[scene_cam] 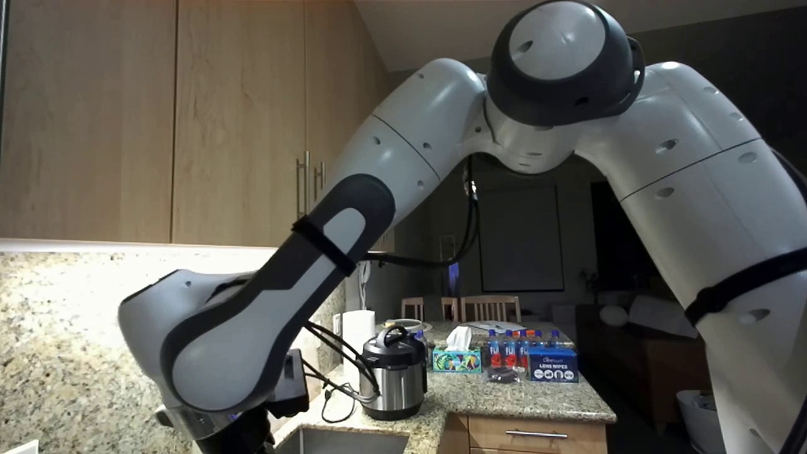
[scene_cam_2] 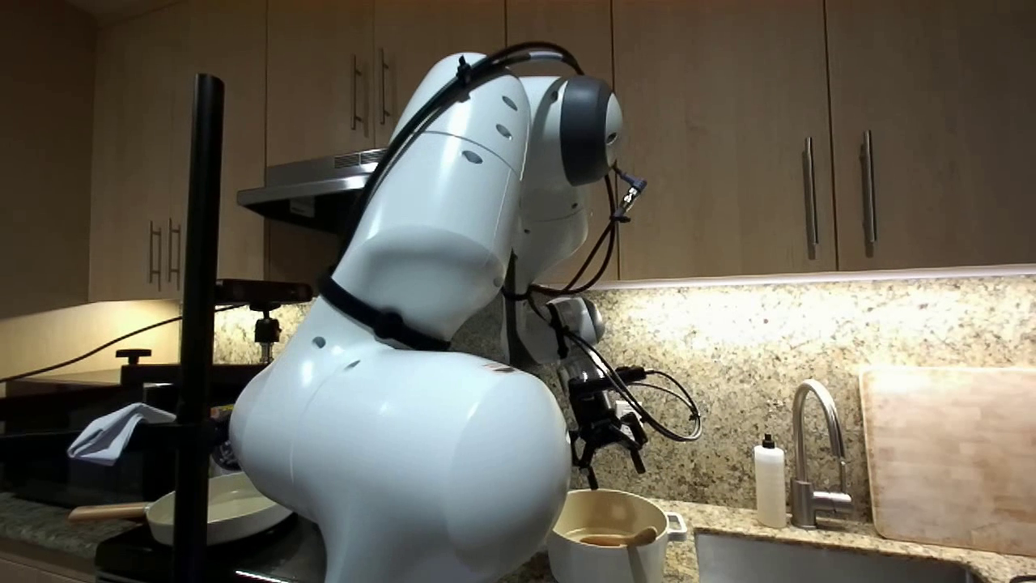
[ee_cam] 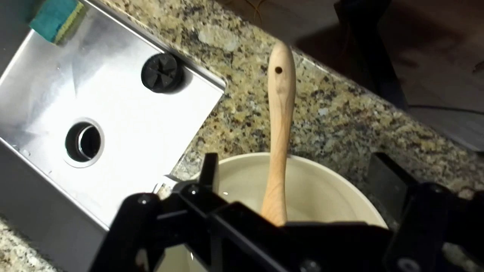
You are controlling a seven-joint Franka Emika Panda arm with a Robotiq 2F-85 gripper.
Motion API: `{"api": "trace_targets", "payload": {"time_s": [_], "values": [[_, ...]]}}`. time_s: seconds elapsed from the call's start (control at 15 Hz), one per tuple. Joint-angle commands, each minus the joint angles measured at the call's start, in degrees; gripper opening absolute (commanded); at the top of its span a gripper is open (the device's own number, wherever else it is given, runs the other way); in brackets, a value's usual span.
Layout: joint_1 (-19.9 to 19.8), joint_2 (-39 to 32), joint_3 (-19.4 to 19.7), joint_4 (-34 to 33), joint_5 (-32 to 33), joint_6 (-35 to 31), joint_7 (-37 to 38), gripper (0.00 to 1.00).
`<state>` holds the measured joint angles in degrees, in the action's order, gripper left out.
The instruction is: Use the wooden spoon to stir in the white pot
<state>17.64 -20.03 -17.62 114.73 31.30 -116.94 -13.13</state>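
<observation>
The white pot (scene_cam_2: 595,563), cream inside, stands on the granite counter beside the sink. Leaning over its near rim is the wooden spoon (scene_cam_2: 645,536), its handle sticking out past the pot. In the wrist view the spoon (ee_cam: 280,109) shows a small hole near the handle's end; its lower end is hidden behind my gripper. My gripper (scene_cam_2: 617,476) hangs just above the pot, tilted downward, with its fingers spread wide. From the wrist, the gripper (ee_cam: 295,164) is open and the spoon's handle appears between the fingers without contact. In an exterior view the fingers drop below the picture's edge.
A steel sink (ee_cam: 151,124) adjoins the pot, holding a black stopper (ee_cam: 162,72) and a sponge (ee_cam: 56,19). Behind are a faucet (scene_cam_2: 809,461), a white bottle (scene_cam_2: 770,484) and a cutting board (scene_cam_2: 955,453). A pan (scene_cam_2: 222,510) and a pressure cooker (scene_cam: 394,378) stand farther away.
</observation>
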Motion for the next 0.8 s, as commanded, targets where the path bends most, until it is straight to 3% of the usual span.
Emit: {"api": "trace_targets", "payload": {"time_s": [0.0,0.33,0.4,0.73], "values": [[-3.4,7.9,0.3,9.8,-7.7,-10.7,-1.3,1.0],[-5.5,14.2,2.3,16.9,-12.1,-13.3,-5.3,1.0],[-3.8,9.9,2.4,12.0,-10.0,-11.4,-1.9,1.0],[-3.7,9.9,2.7,12.0,-10.0,-11.3,-2.1,1.0]]}}
